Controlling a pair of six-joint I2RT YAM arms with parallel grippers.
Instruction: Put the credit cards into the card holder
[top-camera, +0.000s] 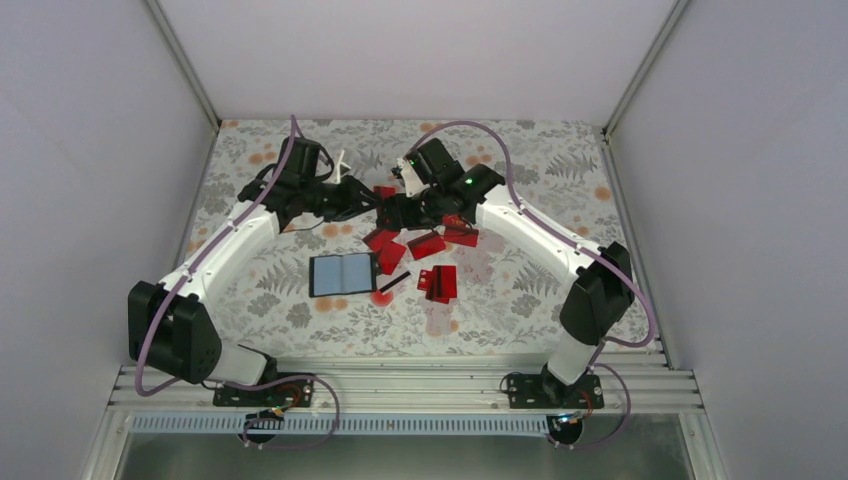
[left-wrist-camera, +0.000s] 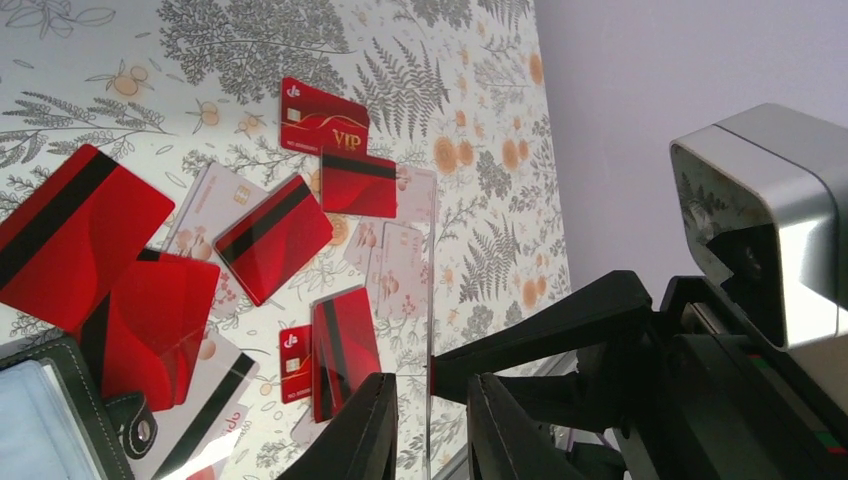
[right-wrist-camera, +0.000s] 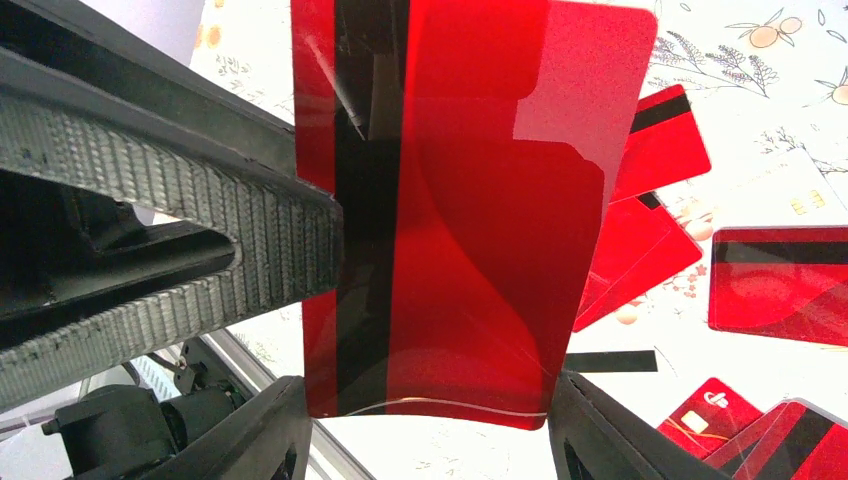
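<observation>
My right gripper (top-camera: 402, 212) (right-wrist-camera: 432, 425) is shut on a red credit card with a black stripe (right-wrist-camera: 470, 230), pinching it by two opposite edges so that it bows, and holds it above the table. My left gripper (top-camera: 366, 200) (left-wrist-camera: 432, 432) is open, with one jaw on each side of this card, which shows edge-on (left-wrist-camera: 430, 300). Several more red cards (top-camera: 427, 243) (left-wrist-camera: 272, 238) lie loose on the table, one with gold VIP lettering (left-wrist-camera: 323, 120). The black card holder (top-camera: 342, 274) (left-wrist-camera: 45, 420) lies open near them, grey-blue face up.
A small red round spot (top-camera: 382, 296) and a black strip (top-camera: 394, 282) lie beside the holder. Pale cards (left-wrist-camera: 400, 268) lie among the red ones. Grey walls (top-camera: 90, 150) enclose the floral table.
</observation>
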